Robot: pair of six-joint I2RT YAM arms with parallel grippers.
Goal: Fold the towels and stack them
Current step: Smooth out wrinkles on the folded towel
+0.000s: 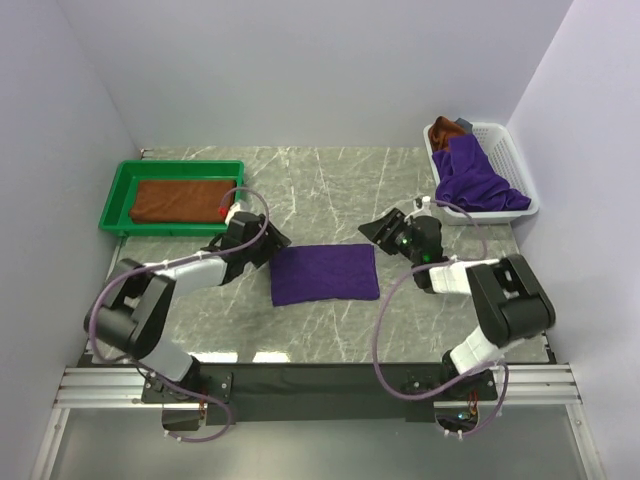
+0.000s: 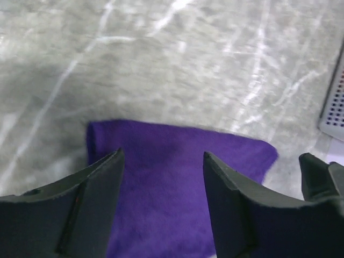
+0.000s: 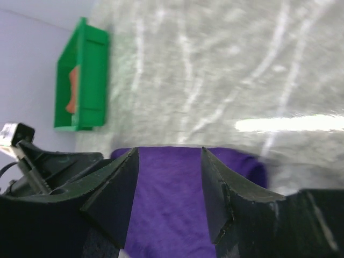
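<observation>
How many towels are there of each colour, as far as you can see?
Purple: 2, the flat purple towel on the table and the bunched purple towel in the white basket.
Rust-brown: 2, the rust-brown towel in the green tray and the one at the back of the white basket.
Total: 4 in plain view; the basket may hide more.

marble table (image 1: 330, 190) | on it: green tray (image 1: 180, 167) | folded purple towel (image 1: 325, 273) | white basket (image 1: 503, 140)

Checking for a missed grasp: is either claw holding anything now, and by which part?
Nothing is held: left claw and right claw stand open at opposite ends of the purple towel.
</observation>
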